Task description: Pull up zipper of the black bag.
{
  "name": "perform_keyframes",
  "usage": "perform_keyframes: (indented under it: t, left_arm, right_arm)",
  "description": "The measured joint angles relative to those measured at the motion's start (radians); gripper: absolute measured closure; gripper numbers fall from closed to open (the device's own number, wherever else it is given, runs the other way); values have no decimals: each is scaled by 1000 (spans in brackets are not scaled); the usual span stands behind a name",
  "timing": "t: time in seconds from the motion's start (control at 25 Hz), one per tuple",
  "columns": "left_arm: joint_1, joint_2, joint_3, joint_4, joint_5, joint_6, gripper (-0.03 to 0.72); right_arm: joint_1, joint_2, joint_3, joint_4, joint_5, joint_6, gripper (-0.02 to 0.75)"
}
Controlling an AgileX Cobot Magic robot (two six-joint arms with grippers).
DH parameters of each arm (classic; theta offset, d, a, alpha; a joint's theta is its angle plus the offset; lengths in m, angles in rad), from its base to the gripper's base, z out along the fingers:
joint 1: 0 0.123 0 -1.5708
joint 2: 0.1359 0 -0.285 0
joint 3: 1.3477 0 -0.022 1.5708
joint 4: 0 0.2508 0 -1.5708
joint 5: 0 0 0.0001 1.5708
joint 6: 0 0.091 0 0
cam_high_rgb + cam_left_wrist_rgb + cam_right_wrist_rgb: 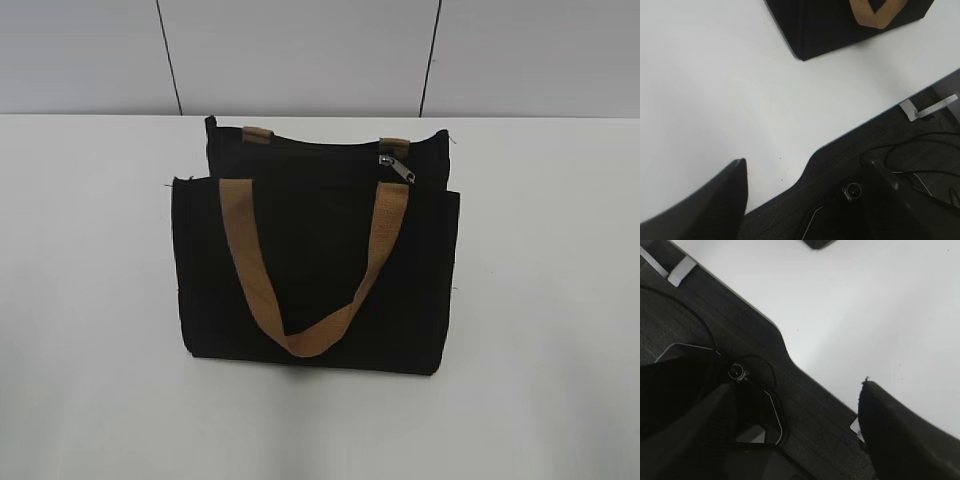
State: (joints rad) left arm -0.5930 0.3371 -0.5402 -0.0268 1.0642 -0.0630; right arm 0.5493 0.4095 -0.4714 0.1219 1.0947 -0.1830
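The black bag (315, 270) is stood mid-table; both grippers, jaws apart, are held well away at the near edge.

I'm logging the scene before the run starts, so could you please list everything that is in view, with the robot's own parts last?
black bag: one, black, standing upright mid-table, front pocket panel toward the exterior camera.
handles: two, tan-brown; the front one hangs down over the pocket panel, the rear one shows only as two stubs at the top edge.
zipper: one, silver-grey, on the bag's top edge near the right end in the exterior view.
table: one, white.
wall: grey panels behind the table.
cables: dark, on the dark floor below the table edge.
left gripper: black, open, off the table edge.
right gripper: black, open, off the table edge.
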Motion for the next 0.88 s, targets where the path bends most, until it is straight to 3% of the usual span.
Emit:
perform_keyframes:
  t: [0.24,0.44,0.56,0.88]
  left_arm:
    - [184,-63,0,-2,-1,0,176]
    - [354,-166,0,-2,-1,0,179]
    - [446,-234,0,-2,-1,0,179]
    - [579,-341,1,-1,0,0,195]
  right_arm:
    - [-234,-130,0,90,-4,0,162]
    - [-482,-255,0,105,-9,0,162]
    - [-582,-321,1,106,-10,0,162]
    - [-620,-416,3,110,-14,1,162]
